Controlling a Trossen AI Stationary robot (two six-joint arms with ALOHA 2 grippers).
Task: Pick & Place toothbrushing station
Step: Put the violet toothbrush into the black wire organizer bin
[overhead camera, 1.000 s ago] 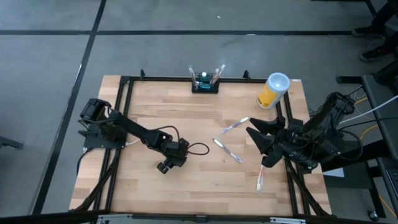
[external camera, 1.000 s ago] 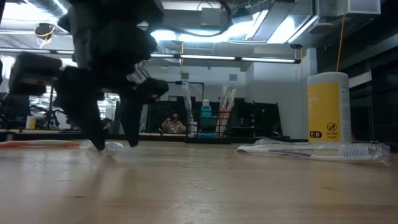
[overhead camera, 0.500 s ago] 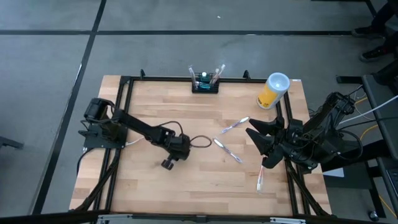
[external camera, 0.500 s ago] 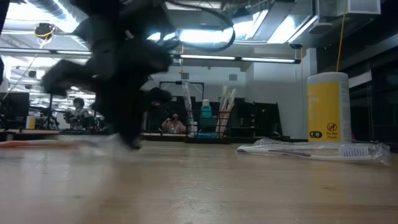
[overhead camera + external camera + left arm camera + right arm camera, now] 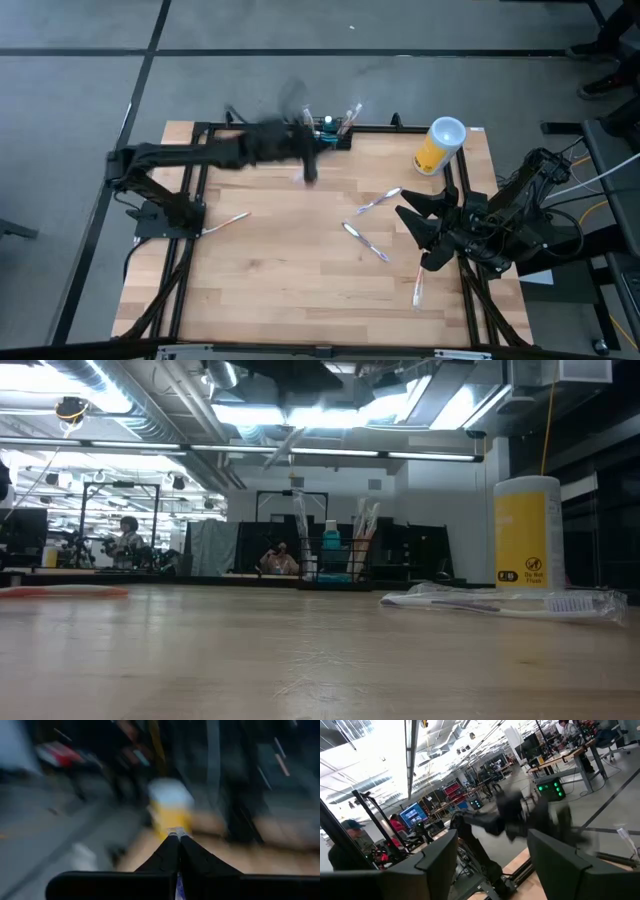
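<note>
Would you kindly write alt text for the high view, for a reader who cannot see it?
Seen from above, the left arm stretches across the wooden table with the left gripper beside the toothbrushing station at the far edge. The right gripper, jaws open, waits at the right near wrapped toothbrushes and a yellow and white wipes canister.

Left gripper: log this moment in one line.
left gripper: shut, near toothbrushing station | right gripper: open, waiting at table's right edge

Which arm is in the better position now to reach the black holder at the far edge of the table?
Left, probably. The left gripper, shut, is just beside the black holder. The right gripper waits open near the right edge, farther away.
</note>
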